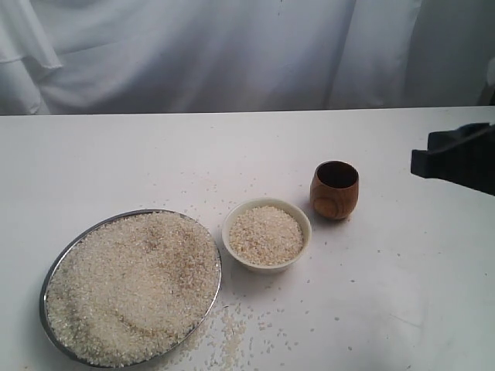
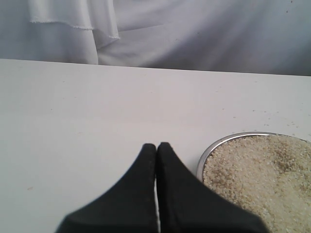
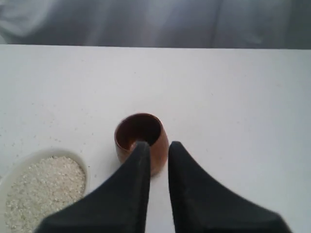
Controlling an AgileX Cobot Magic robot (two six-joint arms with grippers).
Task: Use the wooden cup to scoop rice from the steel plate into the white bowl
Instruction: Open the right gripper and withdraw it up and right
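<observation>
Farthest left, the left gripper shows only in its own wrist view. Its two black fingers are pressed flat together with nothing between them, high over bare table just to the left of the steel plate. The plate sits at the near left of the table and is heaped almost rim to rim with rice. A scatter of loose grains lies on the tabletop off its near right edge and thins out toward the right. Just to the right of the plate, close but not touching it, stands the white bowl, filled with rice to a little below its rim. To the right of the bowl and slightly farther back, the wooden cup stands upright on the table, apart from the bowl. Its inside looks dark and seems to hold no rice. At the far right, the right gripper hangs well clear of the cup and points toward it. Its jaws are drawn in to a narrow slit and hold nothing. Judging by the filled bowl and the free-standing cup, the transfer looks largely done. If more rice is wanted, the cup would have to be picked up again, and the spilled grains remain on the table.
</observation>
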